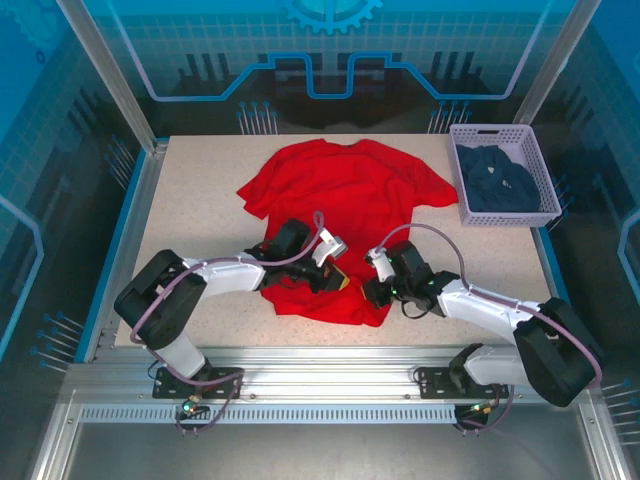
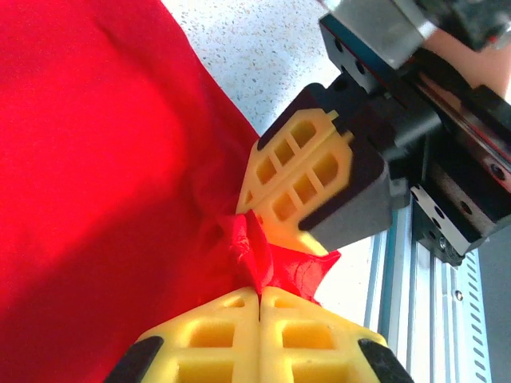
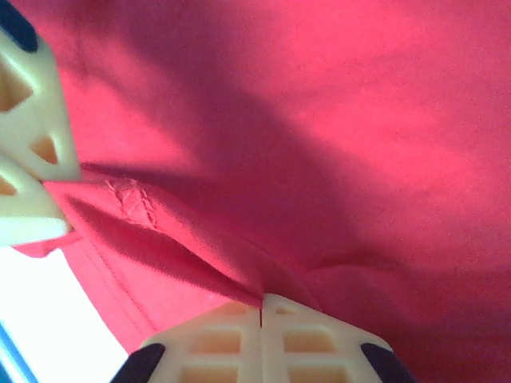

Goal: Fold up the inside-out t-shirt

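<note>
The inside-out t-shirt (image 1: 340, 190) lies spread on the table, plain red side up, collar at the far end, and its near hem is bunched up. Both grippers meet at that hem. My left gripper (image 1: 343, 283) is shut on a pinched fold of the red cloth (image 2: 251, 239), its yellow fingers pressed together (image 2: 259, 294). Right beside it, my right gripper (image 1: 372, 292) is shut on the hem too, and the cloth runs out from between its closed fingertips (image 3: 261, 303). In the left wrist view the right gripper's fingers (image 2: 303, 179) nearly touch the same bunch.
A lilac basket (image 1: 490, 129) stands at the table's far right with a dark navy garment (image 1: 497, 180) in it. Bare speckled tabletop (image 1: 190, 220) lies to the left of the shirt. The metal rail of the table's near edge (image 2: 399, 271) runs close behind the grippers.
</note>
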Robot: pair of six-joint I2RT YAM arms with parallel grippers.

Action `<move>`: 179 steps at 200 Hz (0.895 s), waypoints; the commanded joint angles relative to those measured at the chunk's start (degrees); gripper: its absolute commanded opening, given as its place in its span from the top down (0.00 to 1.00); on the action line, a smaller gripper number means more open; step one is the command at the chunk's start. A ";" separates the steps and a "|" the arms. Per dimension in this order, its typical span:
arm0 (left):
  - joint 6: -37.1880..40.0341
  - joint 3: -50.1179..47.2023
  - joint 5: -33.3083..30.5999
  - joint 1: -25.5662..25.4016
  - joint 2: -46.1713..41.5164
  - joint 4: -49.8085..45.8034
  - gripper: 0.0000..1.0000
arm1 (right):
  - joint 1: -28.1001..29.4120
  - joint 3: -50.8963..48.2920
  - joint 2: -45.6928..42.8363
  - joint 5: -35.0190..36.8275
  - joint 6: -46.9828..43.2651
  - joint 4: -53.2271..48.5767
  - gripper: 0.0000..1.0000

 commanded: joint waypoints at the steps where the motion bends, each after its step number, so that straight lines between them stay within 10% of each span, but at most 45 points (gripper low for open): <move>1: 0.01 -1.88 -0.10 0.53 -2.31 1.28 1.00 | -0.10 0.67 -2.38 2.21 0.96 0.16 1.00; 63: 4.03 -8.71 -12.47 -4.03 -7.35 3.61 0.50 | -4.13 6.03 -3.66 -7.57 8.56 -3.87 1.00; 103: 6.29 -8.64 -20.71 -6.97 -5.67 3.27 0.35 | -6.11 8.16 -2.84 -10.40 10.36 -5.86 1.00; 134: 6.66 -7.89 -24.84 -7.11 -4.51 2.09 0.40 | -6.68 8.14 -3.20 -9.85 9.97 -7.25 1.00; 179: 6.27 -5.67 -25.24 -6.98 -3.50 0.98 0.79 | -7.66 8.03 -4.54 -8.48 8.50 -9.12 1.00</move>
